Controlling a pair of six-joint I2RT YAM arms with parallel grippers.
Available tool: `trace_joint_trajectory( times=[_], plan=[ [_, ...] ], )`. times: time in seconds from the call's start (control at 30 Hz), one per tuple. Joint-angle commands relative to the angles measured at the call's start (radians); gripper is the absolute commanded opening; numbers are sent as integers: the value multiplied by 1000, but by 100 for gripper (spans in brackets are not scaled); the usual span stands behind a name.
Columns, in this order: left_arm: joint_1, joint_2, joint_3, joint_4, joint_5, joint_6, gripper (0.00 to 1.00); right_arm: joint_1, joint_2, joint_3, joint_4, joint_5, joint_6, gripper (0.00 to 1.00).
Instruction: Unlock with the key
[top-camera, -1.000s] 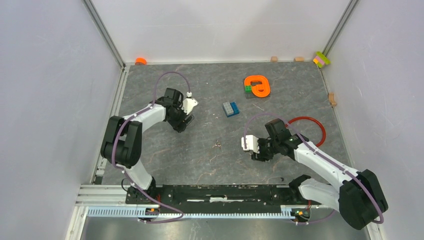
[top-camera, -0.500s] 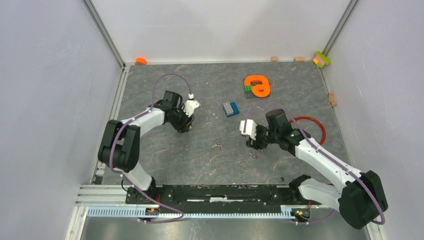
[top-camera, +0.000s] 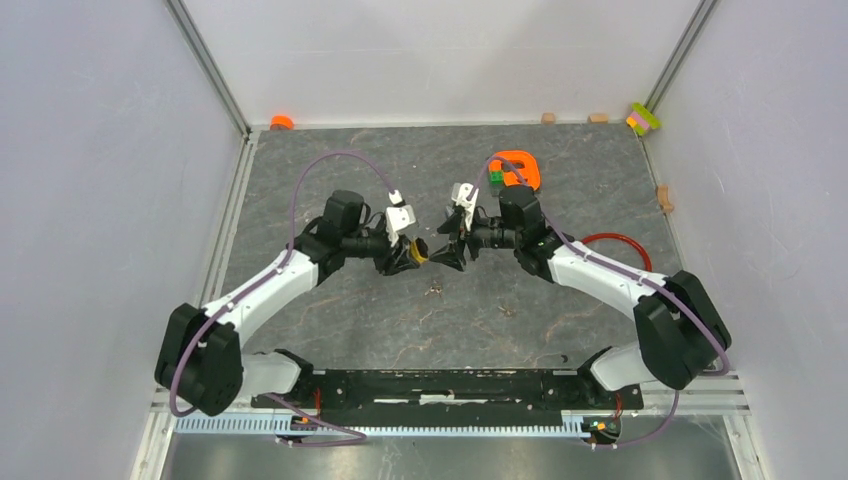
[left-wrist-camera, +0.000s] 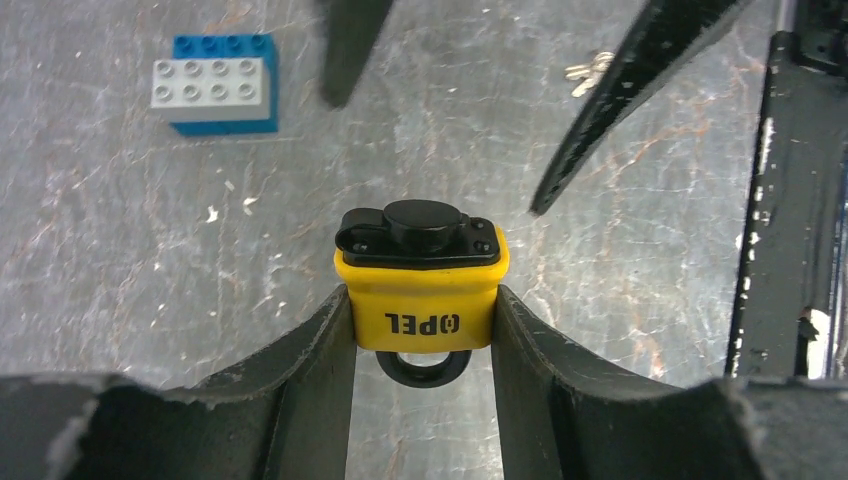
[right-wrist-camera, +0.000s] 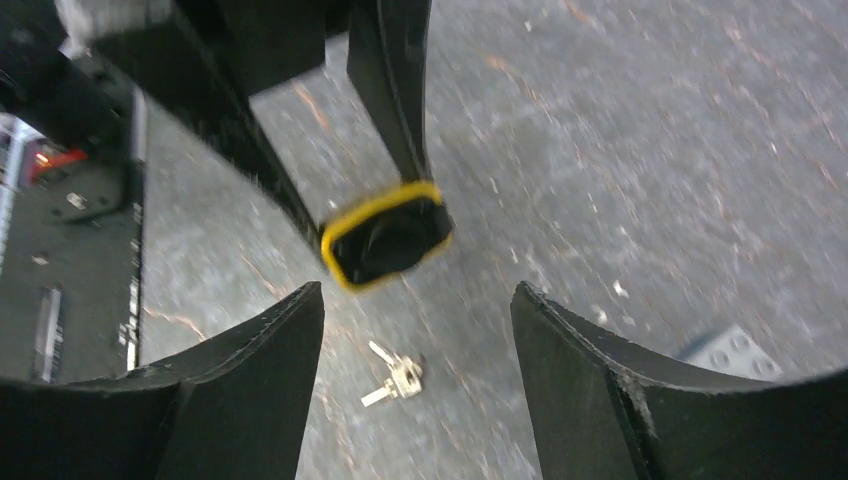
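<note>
The key (right-wrist-camera: 395, 379) lies flat on the table (right-wrist-camera: 650, 150), low in the centre of the right wrist frame. It looks light, stiff and thin, likely slippery, so you should probably pinch its broad head. Above it, your right gripper (right-wrist-camera: 415, 292) gapes wide and empty. Beyond, your left gripper (left-wrist-camera: 421, 302) clamps the yellow padlock (left-wrist-camera: 420, 285) by its sides.

Glossy yellow plastic padlock (left-wrist-camera: 420, 290), silvery metal key (right-wrist-camera: 395, 378), rough table (left-wrist-camera: 150, 250).
</note>
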Motion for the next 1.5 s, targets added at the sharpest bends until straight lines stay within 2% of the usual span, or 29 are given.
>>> trace_joint_trajectory(
  times=[0.0,0.2,0.47,0.63,0.93,1.13,1.47],
  plan=[
    [-56,-93,-56,143,18,-58,2,9,16,58,163,-92,152,72],
    [-83,-113,-76,166,-31,-43,2,13,41,62,173,-157,187,62],
    [-158,-175,-135,247,-267,51,2,13,88,52,191,-174,272,63],
    [-182,-207,-160,277,-334,82,2,8,112,50,210,-172,307,60],
    [-198,-219,-174,291,-365,106,2,6,143,48,253,-212,356,49],
    [-207,-206,-180,291,-373,118,2,-5,133,57,261,-216,368,52],
    [-215,-198,-180,289,-386,128,2,-25,126,64,252,-226,374,50]
  ],
)
